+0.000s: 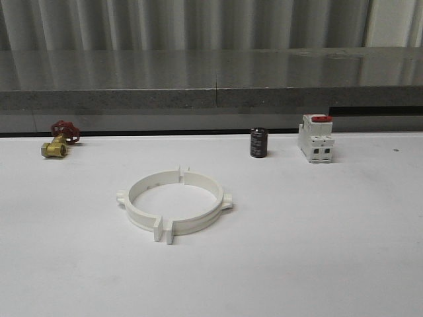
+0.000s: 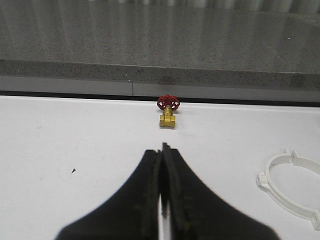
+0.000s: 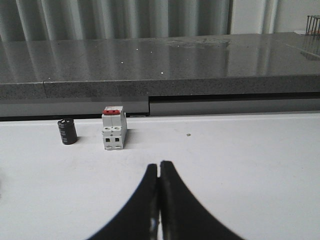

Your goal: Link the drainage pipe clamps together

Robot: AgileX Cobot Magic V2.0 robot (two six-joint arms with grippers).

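Note:
The two white drainage pipe clamps (image 1: 174, 202) lie on the white table as one ring, their end tabs meeting at the near and far sides. In the left wrist view part of that ring (image 2: 290, 187) shows off to one side. My left gripper (image 2: 162, 150) is shut with nothing in it, above bare table, well short of the brass valve. My right gripper (image 3: 159, 166) is also shut and empty, hovering over bare table some way in front of the breaker.
A brass valve with a red handwheel (image 1: 58, 140) sits at the back left. A black cylinder (image 1: 258, 142) and a white breaker with a red top (image 1: 314, 138) stand at the back right. A grey stone ledge (image 1: 211, 86) runs behind the table.

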